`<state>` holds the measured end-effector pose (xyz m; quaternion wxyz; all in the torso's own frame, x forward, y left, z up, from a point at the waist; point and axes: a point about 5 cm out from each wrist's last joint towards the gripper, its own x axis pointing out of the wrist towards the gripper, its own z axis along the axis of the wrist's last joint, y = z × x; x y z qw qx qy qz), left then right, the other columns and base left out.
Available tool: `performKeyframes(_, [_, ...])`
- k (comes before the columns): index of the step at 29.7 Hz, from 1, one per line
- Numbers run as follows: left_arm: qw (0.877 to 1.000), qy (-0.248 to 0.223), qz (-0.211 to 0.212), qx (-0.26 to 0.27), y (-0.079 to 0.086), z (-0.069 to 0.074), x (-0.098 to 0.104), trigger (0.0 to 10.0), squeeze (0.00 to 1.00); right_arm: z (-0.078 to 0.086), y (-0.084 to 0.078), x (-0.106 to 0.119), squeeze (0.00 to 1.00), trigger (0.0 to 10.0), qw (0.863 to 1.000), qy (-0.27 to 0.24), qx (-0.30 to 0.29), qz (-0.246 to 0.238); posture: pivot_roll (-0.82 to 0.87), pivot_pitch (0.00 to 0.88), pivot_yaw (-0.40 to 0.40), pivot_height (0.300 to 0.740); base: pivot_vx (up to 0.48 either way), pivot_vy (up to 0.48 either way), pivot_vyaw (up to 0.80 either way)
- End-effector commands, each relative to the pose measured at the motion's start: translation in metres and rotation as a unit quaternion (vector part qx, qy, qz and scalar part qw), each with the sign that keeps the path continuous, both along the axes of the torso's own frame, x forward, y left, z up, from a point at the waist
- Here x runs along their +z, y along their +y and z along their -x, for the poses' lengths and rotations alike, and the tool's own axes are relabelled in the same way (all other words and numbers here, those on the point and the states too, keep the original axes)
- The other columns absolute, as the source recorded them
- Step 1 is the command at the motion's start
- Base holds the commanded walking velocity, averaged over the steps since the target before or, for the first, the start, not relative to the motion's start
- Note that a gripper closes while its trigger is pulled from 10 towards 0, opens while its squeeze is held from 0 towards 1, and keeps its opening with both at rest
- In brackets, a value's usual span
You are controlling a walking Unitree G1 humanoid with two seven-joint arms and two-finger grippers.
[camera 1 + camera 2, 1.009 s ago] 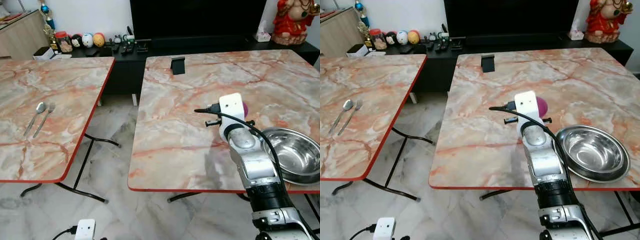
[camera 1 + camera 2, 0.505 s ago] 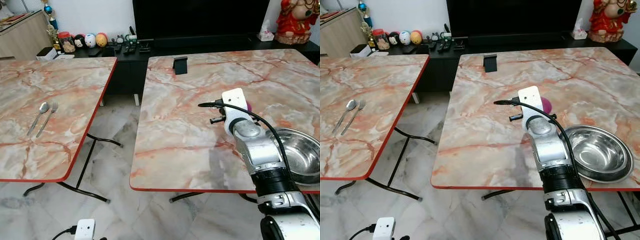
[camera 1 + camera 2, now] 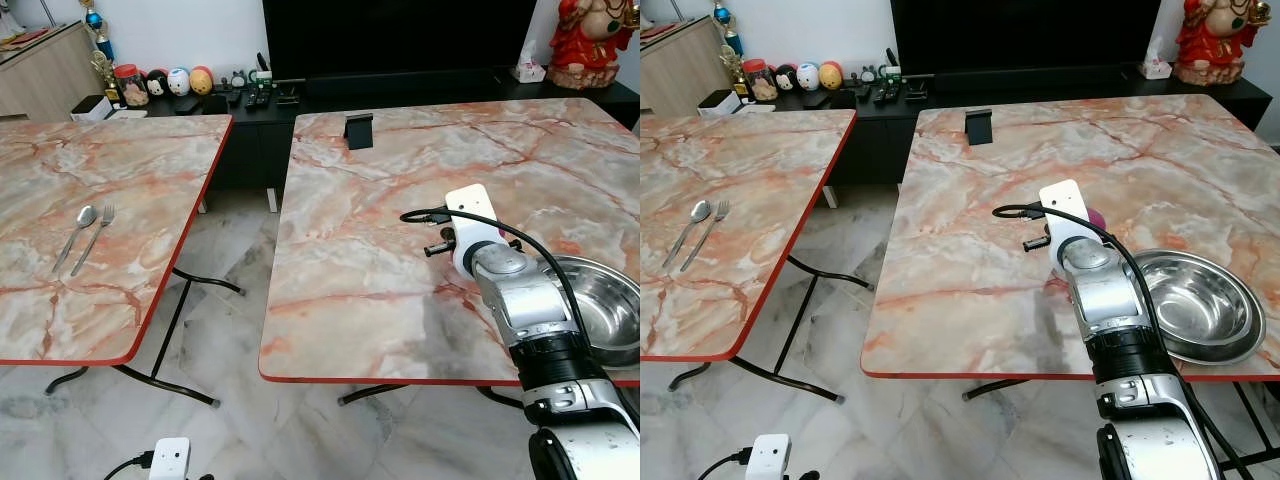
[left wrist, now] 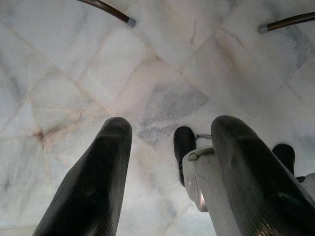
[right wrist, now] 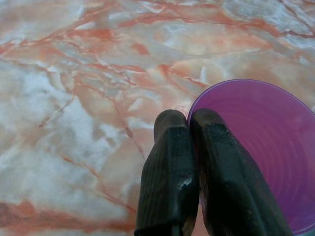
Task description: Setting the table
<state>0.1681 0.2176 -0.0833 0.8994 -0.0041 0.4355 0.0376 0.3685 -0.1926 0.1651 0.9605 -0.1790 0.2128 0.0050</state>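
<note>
My right gripper [image 5: 189, 120] is shut on the rim of a purple cup [image 5: 266, 147], one finger inside and one outside. It holds the cup [image 3: 1096, 217] over the right marble table [image 3: 970, 270], just left of a steel bowl [image 3: 1205, 305] near the front right corner. A spoon [image 3: 688, 228] and a fork [image 3: 705, 230] lie side by side on the left table [image 3: 760, 170]. My left gripper [image 4: 174, 128] hangs open over the marble floor with nothing between its fingers.
A small black stand [image 3: 978, 126] sits at the right table's far edge. A floor gap [image 3: 840, 300] with black table legs separates the two tables. Behind them are a dark TV cabinet [image 3: 880, 90] with small ornaments and a red statue [image 3: 1200, 40].
My right arm has carried the purple cup a little nearer to the steel bowl. The head view has shifted slightly.
</note>
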Motion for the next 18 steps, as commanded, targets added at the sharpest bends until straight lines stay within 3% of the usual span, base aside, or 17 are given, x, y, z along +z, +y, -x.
performKeyframes(1, [1.0, 0.011, 0.001, 0.01, 0.0034, 0.0034, -0.0014, 10.0, 0.0, -0.0033, 0.0041, 0.0109, 0.0, 10.0, 1.0, -0.009, 0.009, 0.005, -0.17, 0.0, 0.08, 0.74, 0.0, 0.0, 0.0])
performKeyframes(18, [1.0, 0.011, 0.002, 0.012, 0.0026, 0.0041, -0.0018, 10.0, 0.0, -0.0001, -0.0038, 0.0027, 0.0, 10.0, 1.0, 0.009, -0.018, -0.013, -0.17, 0.0, 0.078, 0.74, 0.0, 0.0, 0.0])
